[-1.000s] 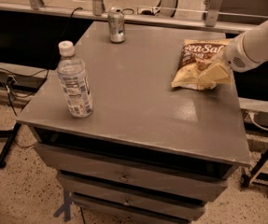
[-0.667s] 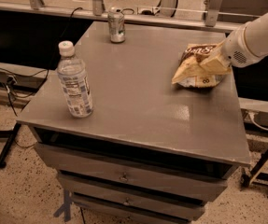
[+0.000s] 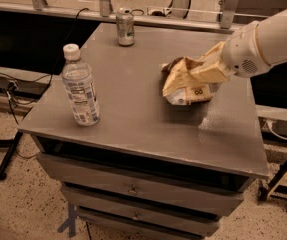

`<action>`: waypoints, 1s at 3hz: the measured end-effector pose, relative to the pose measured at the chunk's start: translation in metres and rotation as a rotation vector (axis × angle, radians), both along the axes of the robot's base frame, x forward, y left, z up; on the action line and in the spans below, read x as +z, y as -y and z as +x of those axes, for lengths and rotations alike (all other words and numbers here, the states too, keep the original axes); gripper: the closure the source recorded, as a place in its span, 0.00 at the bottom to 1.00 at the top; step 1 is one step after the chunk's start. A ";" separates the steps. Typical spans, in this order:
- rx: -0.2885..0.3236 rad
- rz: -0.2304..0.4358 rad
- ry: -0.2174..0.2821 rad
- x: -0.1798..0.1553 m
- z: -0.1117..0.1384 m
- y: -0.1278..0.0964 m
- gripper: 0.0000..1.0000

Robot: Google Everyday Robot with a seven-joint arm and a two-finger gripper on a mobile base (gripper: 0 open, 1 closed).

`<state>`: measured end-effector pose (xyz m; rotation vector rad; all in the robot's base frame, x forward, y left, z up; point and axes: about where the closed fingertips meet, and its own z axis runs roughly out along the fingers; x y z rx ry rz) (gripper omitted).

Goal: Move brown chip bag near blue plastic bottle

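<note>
The brown chip bag (image 3: pixel 185 86) is crumpled, with its tan-yellow side up, at the right middle of the grey table (image 3: pixel 133 119). My gripper (image 3: pixel 200 73) reaches in from the right on a white arm and is shut on the bag's upper right part. The bag's lower edge is just above the table. The blue plastic bottle (image 3: pixel 80 89), clear with a white cap and a pale label, stands upright near the table's front left corner, well to the left of the bag.
A small silver-green can (image 3: pixel 125 28) stands at the table's back edge. Drawers sit under the tabletop. Metal frame legs and cables run along the floor behind and to the left. A dark stand is at the lower right.
My gripper closed on the bag and pulled it left toward the table's middle. The bag turned and crumpled, so its dark lettered front no longer shows. The bottle and can stayed put.
</note>
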<state>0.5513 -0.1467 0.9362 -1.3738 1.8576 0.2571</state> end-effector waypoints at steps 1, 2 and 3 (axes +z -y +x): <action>0.141 0.064 0.014 0.002 -0.022 -0.046 1.00; 0.236 0.112 0.026 0.004 -0.036 -0.080 1.00; 0.290 0.133 0.023 0.002 -0.045 -0.104 1.00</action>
